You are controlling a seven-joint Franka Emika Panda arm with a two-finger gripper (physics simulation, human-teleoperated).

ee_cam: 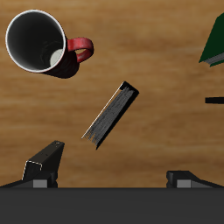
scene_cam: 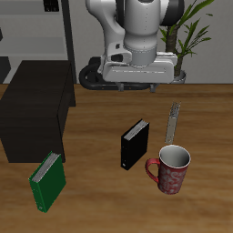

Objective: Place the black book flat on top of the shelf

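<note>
The black book (scene_cam: 135, 144) stands upright on the wooden table, white page edges showing; it also shows in the wrist view (ee_cam: 111, 114), seen from above. The shelf (scene_cam: 36, 109) is a large dark cabinet with a flat bare top, standing beside the book and apart from it. My gripper (scene_cam: 136, 85) hangs well above the table, behind the black book, open and empty. In the wrist view its fingertips (ee_cam: 45, 162) stand wide apart, and the gripper (ee_cam: 114, 173) is close to being over the book, touching nothing.
A red mug (scene_cam: 171, 170) (ee_cam: 37, 42) stands close beside the black book. A green book (scene_cam: 47, 180) (ee_cam: 213, 44) stands near the table's front edge, before the shelf. A thin grey upright object (scene_cam: 173, 122) is behind the mug. A potted plant (scene_cam: 187, 36) stands at the back.
</note>
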